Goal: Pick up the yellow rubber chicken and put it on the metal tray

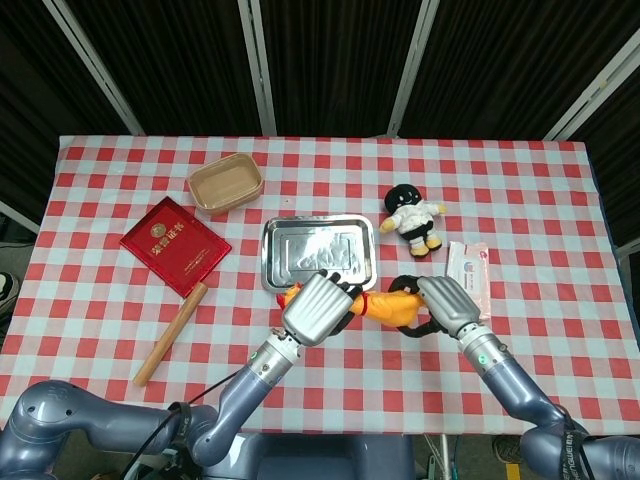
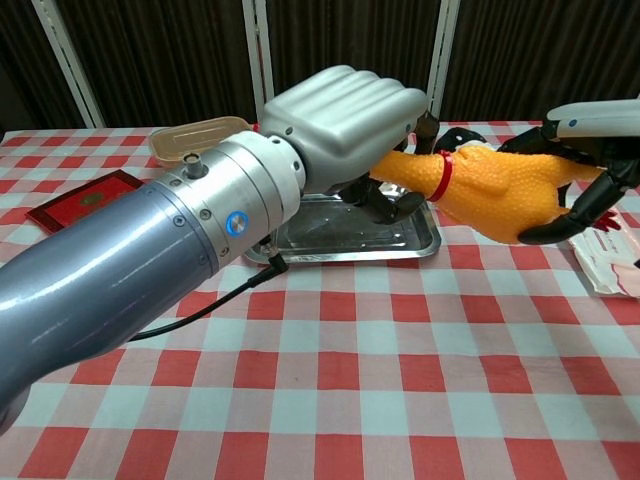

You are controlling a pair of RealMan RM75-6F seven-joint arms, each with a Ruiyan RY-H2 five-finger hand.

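Note:
The yellow rubber chicken, with a red band on its neck, hangs well above the cloth in front of the metal tray. My left hand grips its neck and head end; an orange tip shows at the hand's left side. My right hand wraps its dark fingers over and under the chicken's body. The tray holds nothing. The chicken's head is hidden behind my left hand.
A black-and-white plush doll lies right of the tray, and a wipes packet lies close beside my right hand. On the left are a red booklet, a wooden stick and a brown bowl.

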